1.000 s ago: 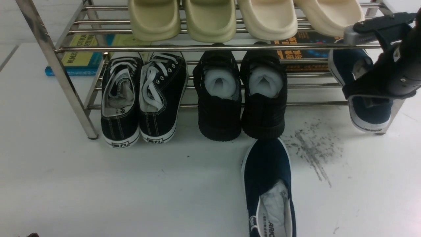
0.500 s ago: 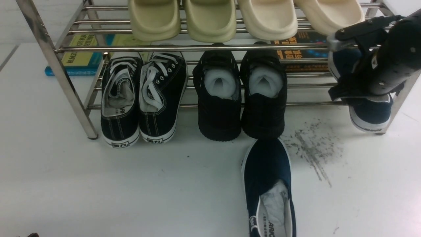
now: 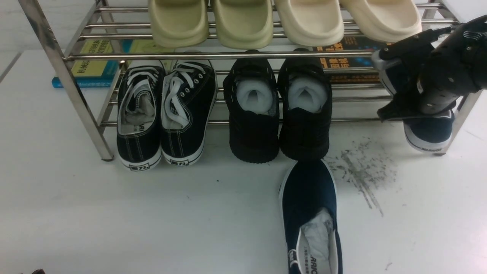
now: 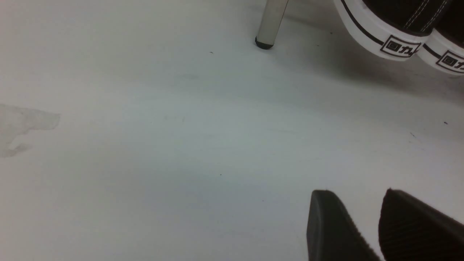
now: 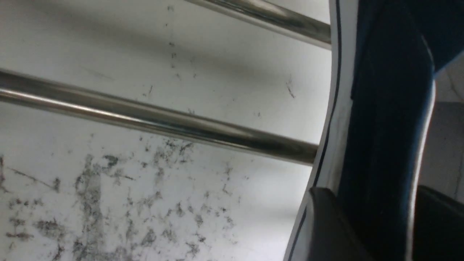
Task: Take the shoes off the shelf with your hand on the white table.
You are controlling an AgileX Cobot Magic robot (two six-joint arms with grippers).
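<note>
One navy shoe (image 3: 310,213) lies on the white table (image 3: 114,213), toe toward the shelf (image 3: 228,55). Its mate (image 3: 430,133) rests at the right end of the shelf's lower tier, heel hanging over the front bar. My right gripper (image 3: 384,85) is there, mostly covering that shoe. In the right wrist view the right gripper (image 5: 373,195) is closing on the shoe's side wall (image 5: 384,108), one finger on the white sole and the other inside. The left gripper (image 4: 355,195) hovers open over bare table near the shelf's left leg (image 4: 270,21).
Black lace-up sneakers (image 3: 163,110) and all-black shoes (image 3: 279,125) fill the lower tier's left and middle. Cream slippers (image 3: 281,19) sit on the top tier. Books (image 3: 91,64) lie behind the shelf. Dark scuff marks (image 3: 361,175) stain the table beside the placed shoe.
My right wrist has swung leftward and turned, bringing its fingers around the side of the navy shoe on the shelf. That shoe's heel sits as before. Nothing else moved.
</note>
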